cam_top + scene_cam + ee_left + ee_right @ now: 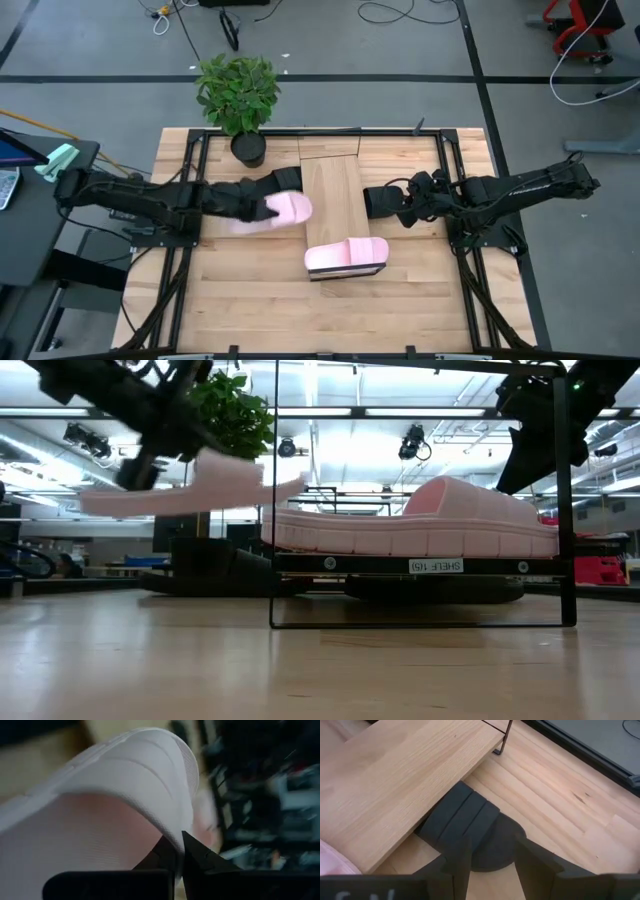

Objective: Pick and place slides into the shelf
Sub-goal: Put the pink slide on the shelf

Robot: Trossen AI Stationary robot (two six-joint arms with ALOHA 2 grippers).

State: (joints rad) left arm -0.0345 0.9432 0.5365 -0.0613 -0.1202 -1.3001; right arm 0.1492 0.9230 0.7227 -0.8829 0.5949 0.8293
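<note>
Left gripper [262, 208] is holding a pale pink slide [288, 209] off the worktop [250, 300] while the right gripper [393, 203] is reaching at a black slide [378, 199].

The left gripper's fingers [197, 852] are pinched shut on the strap edge of the pink slide, which is hanging in the air just left of the shelf [335, 185], tilted slightly in the low view. A second pink slide [346, 255] is lying across the near end of the shelf's top board, and in the low view a dark slide [440, 588] is sitting on the level beneath it. On the shelf's right side, the right gripper's fingers [460, 855] are spread open on either side of the black slide [470, 827], which is lying on the worktop with its strap end tucked under the shelf's edge. A potted plant [240, 95] is standing at the far left corner of the shelf.
</note>
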